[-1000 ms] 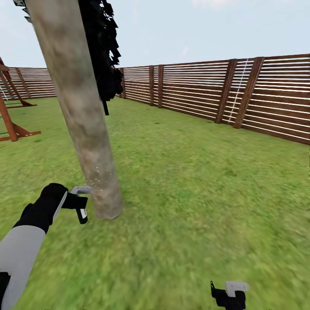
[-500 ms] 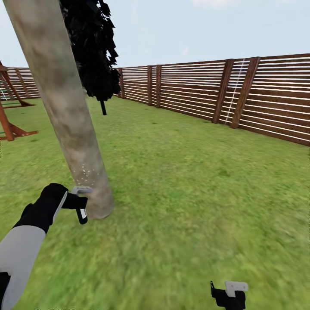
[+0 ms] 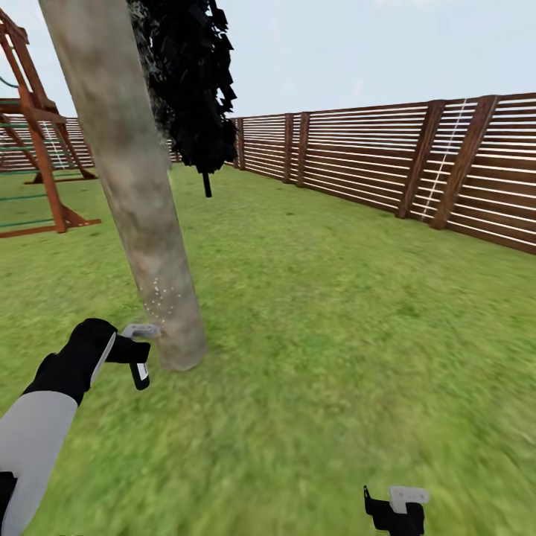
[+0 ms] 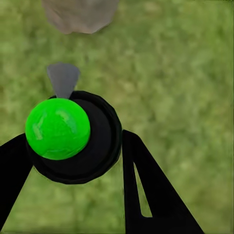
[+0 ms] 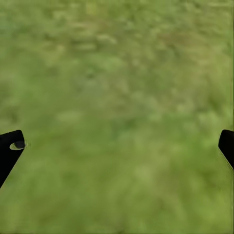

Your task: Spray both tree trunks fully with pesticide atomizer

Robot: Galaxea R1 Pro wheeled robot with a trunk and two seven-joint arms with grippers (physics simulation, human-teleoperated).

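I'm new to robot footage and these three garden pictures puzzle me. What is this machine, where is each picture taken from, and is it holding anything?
This is a simulated wheeled robot with two arms. The head view looks down over a lawn ringed by a wooden fence. The left pincer sits beside a thick tree trunk, where whitish pesticide specks cling low down. The left wrist camera looks along that pincer, shut on the atomizer, a black sprayer with a green ball. The right pincer hangs low; its wrist camera shows its fingers spread wide over bare grass, holding nothing.
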